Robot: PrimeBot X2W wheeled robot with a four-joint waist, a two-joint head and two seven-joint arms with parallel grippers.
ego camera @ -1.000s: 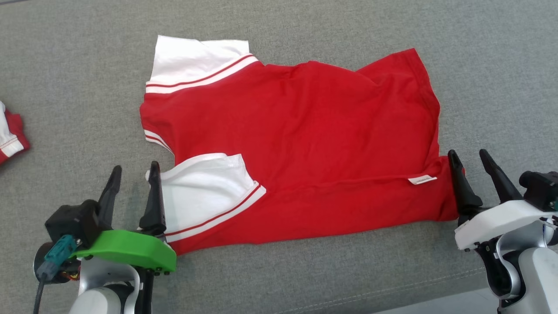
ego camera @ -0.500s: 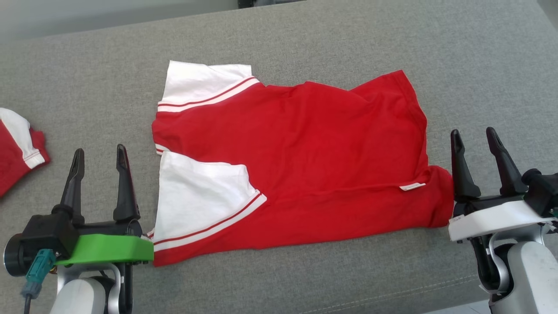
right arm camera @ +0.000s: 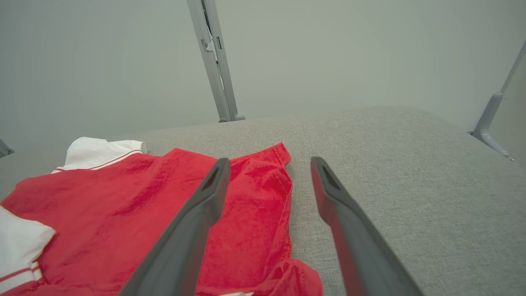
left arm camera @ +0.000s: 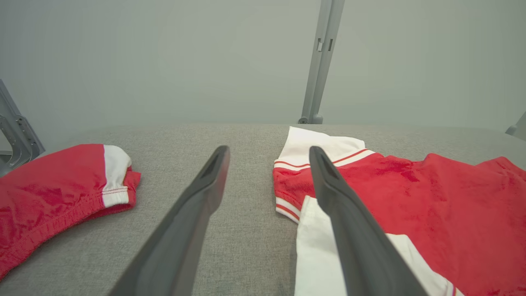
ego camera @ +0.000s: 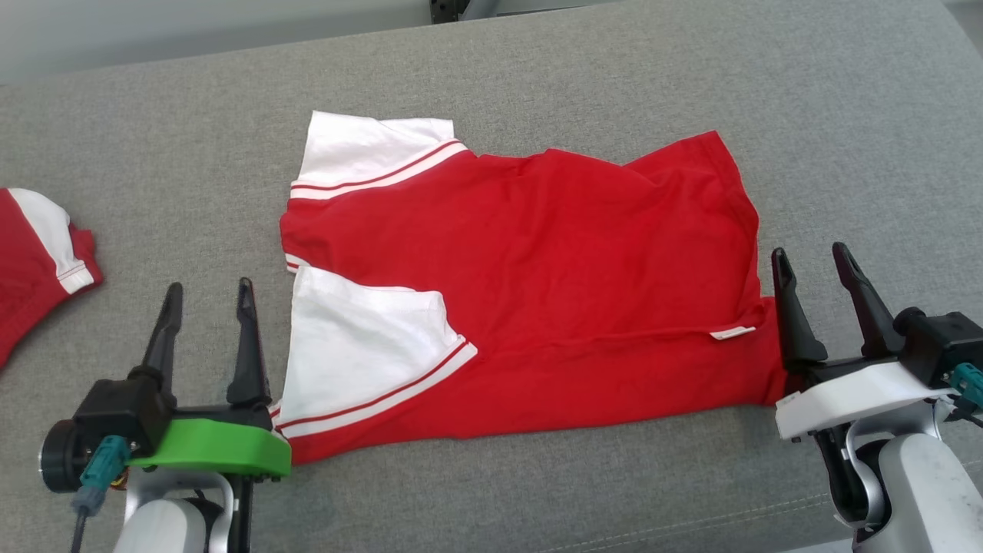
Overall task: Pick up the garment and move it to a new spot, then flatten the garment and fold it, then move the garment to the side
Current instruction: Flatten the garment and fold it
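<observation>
The garment is a red shirt with white, red-striped sleeves, spread on the grey cushion with its near long edge folded over the body. It also lies in the left wrist view and the right wrist view. My left gripper stands open just left of the near white sleeve, nothing between its fingers. My right gripper is open at the shirt's right hem end, its left finger by the fabric's edge, holding nothing.
A second red and white garment lies at the cushion's left edge, also in the left wrist view. Grey metal posts rise behind the cushion's far edge. Bare cushion lies right of the shirt.
The head camera has tilted up, so the whole scene sits lower in view. The near white sleeve lies flatter than a second ago. Both grippers have risen a little, still open.
</observation>
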